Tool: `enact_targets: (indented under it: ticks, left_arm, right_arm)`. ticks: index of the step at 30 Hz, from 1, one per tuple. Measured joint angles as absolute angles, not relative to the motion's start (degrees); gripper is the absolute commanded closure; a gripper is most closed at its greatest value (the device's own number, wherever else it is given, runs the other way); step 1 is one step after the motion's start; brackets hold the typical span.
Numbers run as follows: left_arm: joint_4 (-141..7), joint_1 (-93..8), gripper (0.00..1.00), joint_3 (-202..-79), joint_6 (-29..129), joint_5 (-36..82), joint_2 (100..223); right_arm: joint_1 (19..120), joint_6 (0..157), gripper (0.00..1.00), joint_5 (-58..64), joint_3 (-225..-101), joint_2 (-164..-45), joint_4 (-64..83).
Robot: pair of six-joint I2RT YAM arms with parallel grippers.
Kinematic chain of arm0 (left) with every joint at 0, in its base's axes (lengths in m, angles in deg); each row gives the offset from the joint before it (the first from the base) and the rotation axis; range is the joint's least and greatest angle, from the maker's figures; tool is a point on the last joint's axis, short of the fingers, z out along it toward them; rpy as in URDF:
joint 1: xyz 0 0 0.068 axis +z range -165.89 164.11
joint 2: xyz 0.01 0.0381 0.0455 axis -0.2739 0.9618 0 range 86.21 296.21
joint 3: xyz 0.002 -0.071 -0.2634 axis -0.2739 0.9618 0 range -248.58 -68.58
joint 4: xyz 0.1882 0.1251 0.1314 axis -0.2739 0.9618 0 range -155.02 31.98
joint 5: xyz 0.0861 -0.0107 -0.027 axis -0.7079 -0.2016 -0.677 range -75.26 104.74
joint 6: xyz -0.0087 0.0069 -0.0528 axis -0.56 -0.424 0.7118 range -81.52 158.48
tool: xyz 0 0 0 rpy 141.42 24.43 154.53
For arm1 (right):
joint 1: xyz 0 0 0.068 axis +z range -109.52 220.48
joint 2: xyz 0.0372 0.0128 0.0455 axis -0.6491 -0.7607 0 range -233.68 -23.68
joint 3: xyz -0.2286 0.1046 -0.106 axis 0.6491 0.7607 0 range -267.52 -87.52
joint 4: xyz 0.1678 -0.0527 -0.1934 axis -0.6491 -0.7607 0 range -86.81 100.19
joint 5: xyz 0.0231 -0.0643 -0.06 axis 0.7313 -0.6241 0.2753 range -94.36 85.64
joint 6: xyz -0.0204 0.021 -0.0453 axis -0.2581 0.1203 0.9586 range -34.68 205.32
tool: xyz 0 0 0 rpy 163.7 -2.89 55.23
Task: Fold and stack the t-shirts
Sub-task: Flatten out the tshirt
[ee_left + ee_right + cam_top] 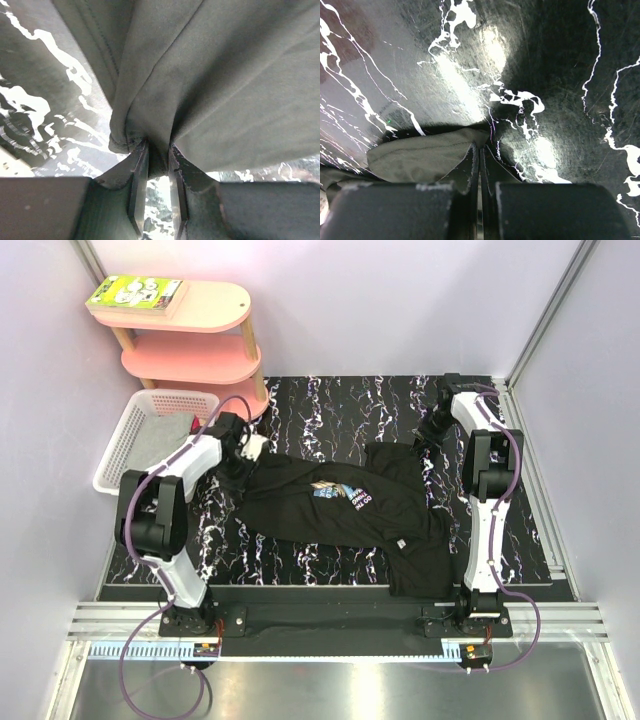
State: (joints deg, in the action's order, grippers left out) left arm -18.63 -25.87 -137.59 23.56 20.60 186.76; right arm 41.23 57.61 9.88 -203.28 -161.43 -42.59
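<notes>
Black t-shirt (350, 515): spread loosely and rumpled across the middle of the black marbled table (330, 400), chest print facing up, one edge trailing toward the near rim.
Left gripper (159, 147): at the shirt's left edge, fingers (140, 165) narrowed to a slim gap with a bunched fold of the dark cloth pinched between them.
Right gripper (480, 147): at the shirt's far right corner, fingers pressed together; a thin flap of cloth reaches the tips and seems caught there, though the wrist view leaves this uncertain.
White basket (125, 445): on the far left part of the table, just beside the left arm, with grey cloth (172, 430) lying inside.
Pink shelf (190, 340): behind the basket in the far left corner, a green book (135, 292) on its top tier.
Crowding: the right arm runs along the shirt's right side, and the left arm's elbow stands over the near left of the table.
</notes>
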Motion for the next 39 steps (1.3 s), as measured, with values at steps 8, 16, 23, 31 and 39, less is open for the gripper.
enact_targets:
  ticks: [8, 16, 23, 31, 39]
  left_arm:
    - [-13.93, -25.87, 0.95, -146.68, 22.47, 20.26, 182.74]
    - [-11.55, -25.85, 0.99, -156.8, 20.37, 18.18, 180.92]
    - [-9.51, -25.5, 1.0, -157.96, 18.64, 15.01, 180.35]
    - [-4.27, -25.09, 1.0, -167.05, 15.71, 9.98, 173.89]
    - [5.55, -25.04, 0.99, -179.88, 12.39, 8.02, 162.06]
  right_arm:
    - [41.23, 57.59, 1.0, 9.88, -203.11, -158.79, -43.0]
    - [41.21, 57.0, 1.0, 10.84, -206.3, -149.59, -43.79]
    - [41.23, 55.27, 1.0, 13.92, -206.36, -134.53, -44.12]
    - [41.23, 51.12, 1.0, 19.13, -201.25, -113.04, -43.94]
    - [41.23, 48.34, 1.0, 22.23, -201.97, -96.95, -49.8]
